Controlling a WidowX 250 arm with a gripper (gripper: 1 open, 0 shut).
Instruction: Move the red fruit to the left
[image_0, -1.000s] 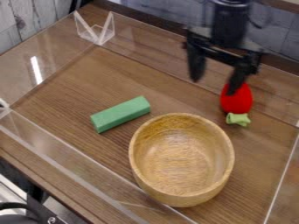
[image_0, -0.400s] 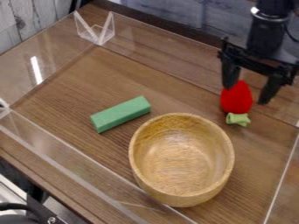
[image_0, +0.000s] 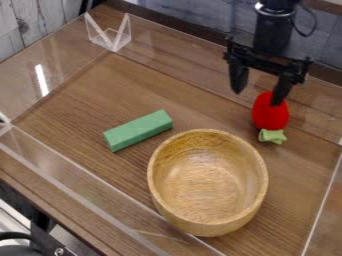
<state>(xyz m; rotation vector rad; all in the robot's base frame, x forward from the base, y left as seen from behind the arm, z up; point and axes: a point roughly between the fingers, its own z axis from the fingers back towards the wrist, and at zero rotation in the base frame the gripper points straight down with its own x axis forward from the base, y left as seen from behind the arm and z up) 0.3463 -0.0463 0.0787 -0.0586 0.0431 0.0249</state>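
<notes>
The red fruit (image_0: 271, 113) is a small matte strawberry lying on the wooden table at the right, with its light green cap (image_0: 274, 136) towards the front. My gripper (image_0: 262, 94) hangs pointing down just above and behind it. It is open, with dark fingers (image_0: 238, 78) spread on either side and nothing between them. One fingertip overlaps the top of the fruit in this view; I cannot tell whether it touches.
A flat green block (image_0: 138, 130) lies at the centre left. A large wooden bowl (image_0: 207, 180) sits in front of the fruit. Clear acrylic walls (image_0: 40, 80) fence the table, and a clear stand (image_0: 110, 33) is at the back left.
The open gripper swung right past the strawberry, then came back left and now hangs over it. The fruit, block and bowl have not moved.
</notes>
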